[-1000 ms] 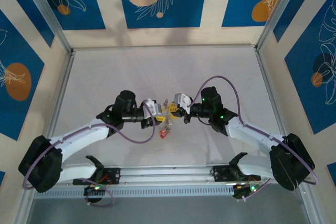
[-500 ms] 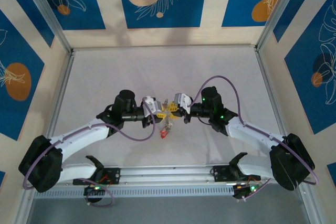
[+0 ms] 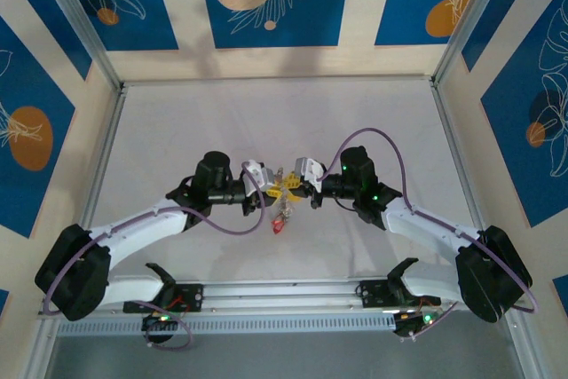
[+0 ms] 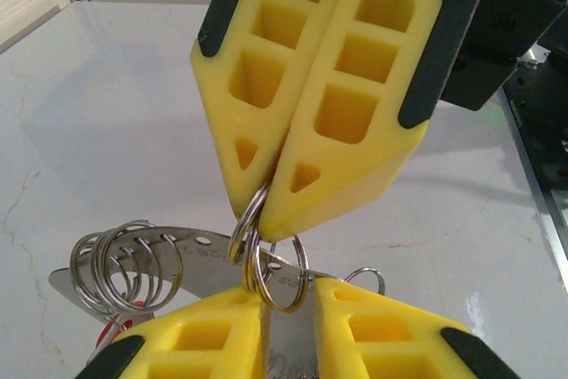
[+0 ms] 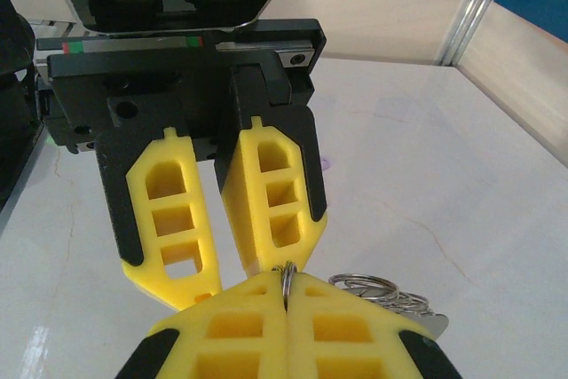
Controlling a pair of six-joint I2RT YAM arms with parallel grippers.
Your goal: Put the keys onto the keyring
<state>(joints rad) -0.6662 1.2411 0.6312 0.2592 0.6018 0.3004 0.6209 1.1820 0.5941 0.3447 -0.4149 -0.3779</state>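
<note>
The keyring [image 4: 191, 259] is a flat grey metal band with small holes, held up between the two grippers. My left gripper [image 4: 288, 295] is still part open, and the band shows in the narrow gap between the yellow fingers. My right gripper [image 4: 257, 212] comes in from above, shut on a small split ring [image 4: 277, 283] that loops through the band. From the right wrist, that ring [image 5: 286, 271] pokes up between the shut right gripper [image 5: 286, 288], facing my left gripper [image 5: 224, 280]. Several more split rings [image 4: 124, 259] hang on the band. A red key [image 3: 278, 225] dangles under the meeting grippers [image 3: 286, 188].
The white marbled tabletop [image 3: 373, 122] spreads out behind and to both sides of the grippers. Metal frame posts [image 3: 457, 130] and patterned walls enclose it. The arms' base rail [image 3: 284, 295] runs along the near edge.
My left gripper's jaws have narrowed but are still part open, and the left wrist has shifted slightly. My right gripper has stayed shut on the split ring in the same place.
</note>
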